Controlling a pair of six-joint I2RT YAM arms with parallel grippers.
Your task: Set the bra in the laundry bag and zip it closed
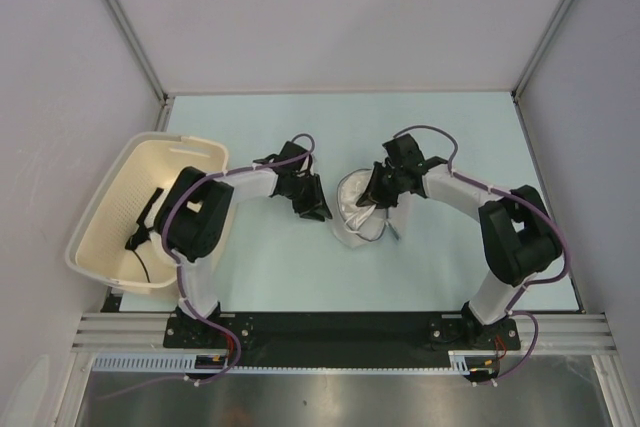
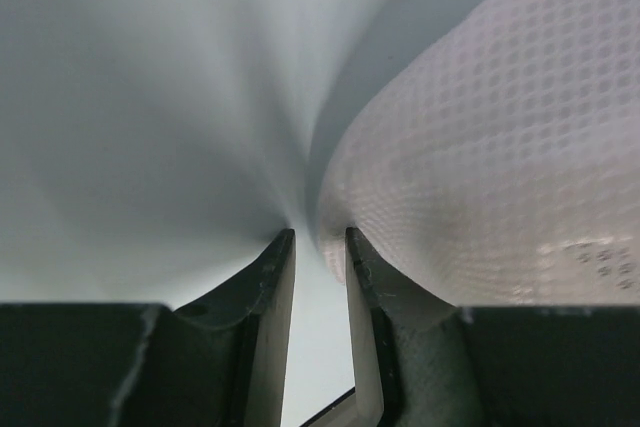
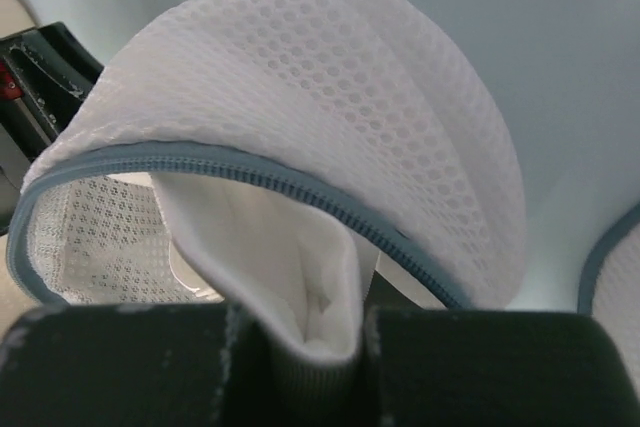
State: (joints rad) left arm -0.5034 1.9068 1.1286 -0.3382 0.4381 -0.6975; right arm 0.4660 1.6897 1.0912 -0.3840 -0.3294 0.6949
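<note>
The laundry bag point(image 1: 355, 229) lies mid-table between my two grippers, its mesh flap point(image 3: 350, 77) lifted and its grey-blue zipper point(image 3: 250, 175) open. My right gripper point(image 3: 315, 347) is shut on a fold of the white bra point(image 3: 290, 257), which hangs in the bag's mouth under the flap. In the top view the right gripper point(image 1: 372, 197) is over the bag's far edge. My left gripper point(image 1: 318, 209) is at the bag's left side. In the left wrist view the left gripper's tips are apart at the bag's edge, with the bag's mesh point(image 2: 500, 147) bulging to the right.
A large cream slotted basket point(image 1: 110, 217) stands at the table's left edge with a black strappy garment point(image 1: 145, 232) inside. Metal frame posts rise at the far corners. The left arm's dark fingers show in the right wrist view point(image 3: 40, 67).
</note>
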